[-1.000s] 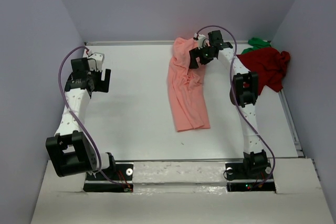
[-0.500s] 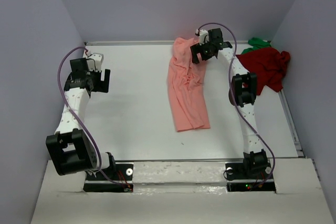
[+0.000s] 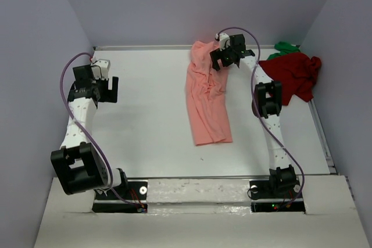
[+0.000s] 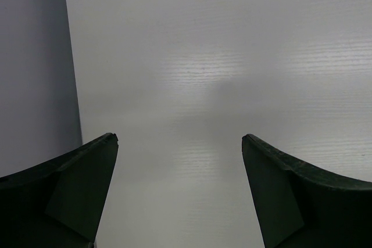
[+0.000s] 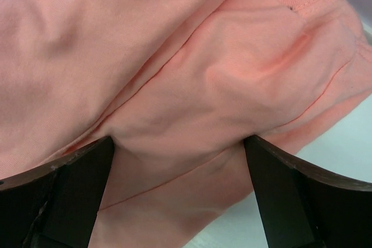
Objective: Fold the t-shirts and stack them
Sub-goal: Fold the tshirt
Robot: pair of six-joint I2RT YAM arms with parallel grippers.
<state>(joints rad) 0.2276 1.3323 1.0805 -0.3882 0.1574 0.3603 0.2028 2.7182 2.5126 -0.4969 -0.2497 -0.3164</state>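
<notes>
A salmon-pink t-shirt (image 3: 206, 97) lies stretched out lengthwise in the middle of the white table (image 3: 145, 120), wrinkled toward its far end. A dark red t-shirt (image 3: 293, 74) is crumpled at the back right, and a bright green t-shirt (image 3: 286, 46) peeks out behind it. My right gripper (image 3: 222, 61) presses open on the pink shirt's far right edge. In the right wrist view, pink cloth (image 5: 192, 85) fills the span between the spread fingers of the right gripper (image 5: 179, 140). My left gripper (image 3: 104, 91) is open over bare table at the far left, holding nothing (image 4: 180, 137).
Grey walls enclose the table on the left (image 3: 35, 85), back and right (image 3: 343, 85). The left wall (image 4: 32, 68) stands close beside my left gripper. The right arm's elbow (image 3: 267, 98) sits between the pink and red shirts.
My right gripper has stayed about where it was, at the far end of the pink shirt. My left gripper has drifted slightly left. Both stayed open.
</notes>
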